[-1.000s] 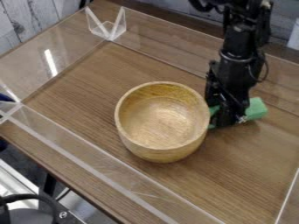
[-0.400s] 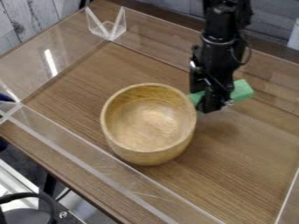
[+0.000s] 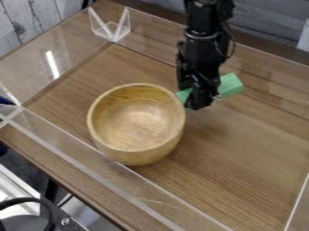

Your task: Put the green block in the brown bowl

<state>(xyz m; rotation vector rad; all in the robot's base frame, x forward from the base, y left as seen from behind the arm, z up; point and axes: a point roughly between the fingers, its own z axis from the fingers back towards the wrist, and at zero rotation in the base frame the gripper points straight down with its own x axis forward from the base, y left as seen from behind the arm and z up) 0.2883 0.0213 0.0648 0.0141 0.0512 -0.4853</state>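
At the near left corner, a black curved part with cable-like loops [image 3: 27,219] was cut off by the picture's edges; its full form could not be made out. Beyond it, a clear strip with pale edges [image 3: 75,156] ran diagonally over the brown wooden table [image 3: 218,180].

The round, light-brown wooden bowl [image 3: 136,126] stood left of centre, its opening in view and its interior bare. The outer wall on the far side was hidden by the rim.

The small, flat, bright green block [image 3: 227,87] was located at the far right side of the bowl, outside the opening. Its middle was covered by the black gripper [image 3: 201,91] — only the larger right portion and a small left portion were exposed. The long axis ran across the view, left end nearer the bowl, right end slightly farther away. Clearance between block and table could not be determined.

The pincer was closed down on the block, gripping it around the middle; the exact contact faces were obscured by the dark fingers. The black jointed arm [image 3: 207,32] extended up from the pincer and was cut off at the top edge.

At the far left — a clear, angular object with white edges [image 3: 111,24], its shape hard to resolve.
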